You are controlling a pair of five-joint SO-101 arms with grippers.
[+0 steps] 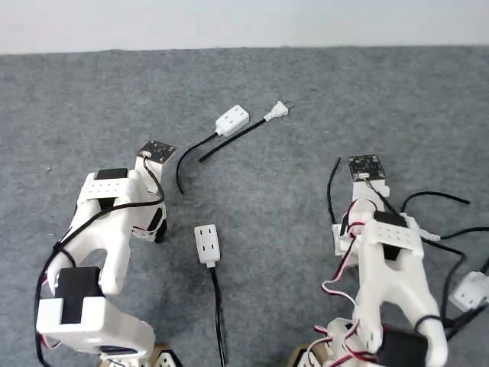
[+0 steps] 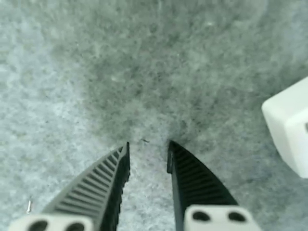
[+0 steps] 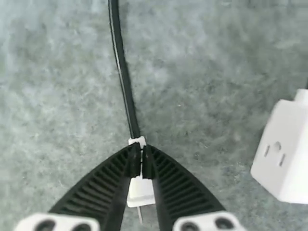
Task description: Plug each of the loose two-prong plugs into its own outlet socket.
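My right gripper (image 3: pixel 141 149) is shut on a white two-prong plug (image 3: pixel 140 191), whose black cord (image 3: pixel 122 72) runs away over the carpet. A white outlet socket (image 3: pixel 284 154) lies close beside it. My left gripper (image 2: pixel 147 143) hovers open over bare grey carpet with nothing between its fingers; a white socket block (image 2: pixel 288 130) shows at the side. In the high view that socket (image 1: pixel 207 243) lies just right of the left gripper (image 1: pixel 157 225). Farther back lie another socket (image 1: pixel 232 120) and a loose plug (image 1: pixel 276 112) on a black cord.
Grey carpet covers the whole table (image 1: pixel 306 84). Several black cords loop around the right arm, and one more white socket (image 1: pixel 470 290) lies at the right edge. A black cord (image 1: pixel 218 313) trails from the near socket toward the front.
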